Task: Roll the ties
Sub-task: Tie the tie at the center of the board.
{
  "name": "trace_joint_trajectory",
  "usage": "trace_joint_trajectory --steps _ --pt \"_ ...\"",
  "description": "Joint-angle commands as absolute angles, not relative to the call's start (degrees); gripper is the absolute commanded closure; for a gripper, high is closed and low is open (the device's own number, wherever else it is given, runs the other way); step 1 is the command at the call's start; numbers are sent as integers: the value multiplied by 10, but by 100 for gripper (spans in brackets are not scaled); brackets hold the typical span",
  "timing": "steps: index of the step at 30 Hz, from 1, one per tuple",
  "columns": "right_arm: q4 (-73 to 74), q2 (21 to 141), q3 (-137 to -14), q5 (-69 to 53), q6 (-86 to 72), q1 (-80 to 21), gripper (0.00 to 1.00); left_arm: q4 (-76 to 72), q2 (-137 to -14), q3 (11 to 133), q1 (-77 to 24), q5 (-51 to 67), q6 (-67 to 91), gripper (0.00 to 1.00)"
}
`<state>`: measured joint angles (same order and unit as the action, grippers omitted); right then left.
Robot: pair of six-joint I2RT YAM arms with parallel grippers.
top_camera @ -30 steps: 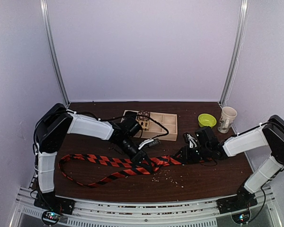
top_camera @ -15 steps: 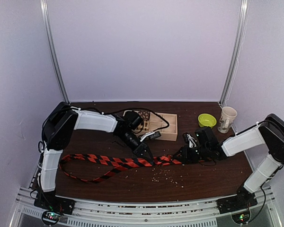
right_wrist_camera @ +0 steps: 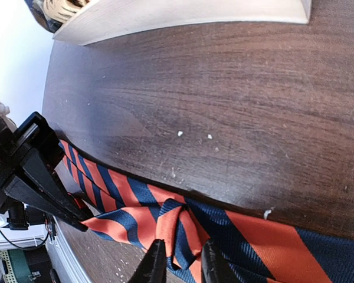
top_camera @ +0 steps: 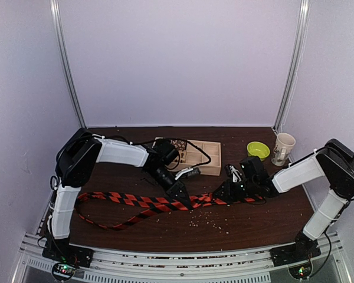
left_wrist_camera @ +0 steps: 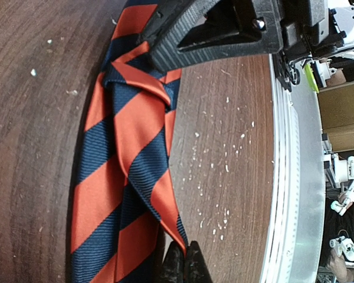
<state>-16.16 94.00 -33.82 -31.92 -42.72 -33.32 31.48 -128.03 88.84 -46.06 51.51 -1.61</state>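
The tie (top_camera: 135,200), striped orange and dark, lies across the table's middle with a loop at the left. My left gripper (top_camera: 183,203) is shut on a pointed edge of the tie (left_wrist_camera: 124,153), its fingertips (left_wrist_camera: 178,265) pressed together over the fabric. My right gripper (top_camera: 222,193) faces it from the right, close by. In the right wrist view a bunched fold of the tie (right_wrist_camera: 183,227) fills the narrow gap of the right gripper (right_wrist_camera: 182,265), one finger on each side. The right gripper's body (left_wrist_camera: 224,29) looms at the top of the left wrist view.
A wooden tray (top_camera: 209,159) with small patterned rolls stands behind the tie. A green bowl (top_camera: 258,150) and a mug sit at the back right. Pale crumbs (top_camera: 209,221) dot the wood near the front. The metal front rail (left_wrist_camera: 295,194) runs close by.
The left gripper has shifted slightly back with the tie. The right gripper has edged left and narrowed its jaws around the fold.
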Motion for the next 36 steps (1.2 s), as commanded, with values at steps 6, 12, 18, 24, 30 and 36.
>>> trace_joint_trajectory --steps 6,12,18,24,30,36 --pt "-170 941 -343 -324 -429 -327 100 312 -1292 922 -459 491 -14 98" --pt "-180 894 -280 -298 -449 -286 100 213 -1201 833 -442 429 25 66" --pt "-142 854 -252 -265 -425 -259 100 124 -1078 724 -421 336 62 48" --pt "-115 885 -265 -244 -408 -250 100 83 -1023 632 -416 310 95 40" --pt "-95 868 -234 -243 -418 -219 100 42 -1006 579 -418 295 102 40" --pt "-38 812 -203 -231 -418 -189 100 22 -989 583 -427 283 93 40"
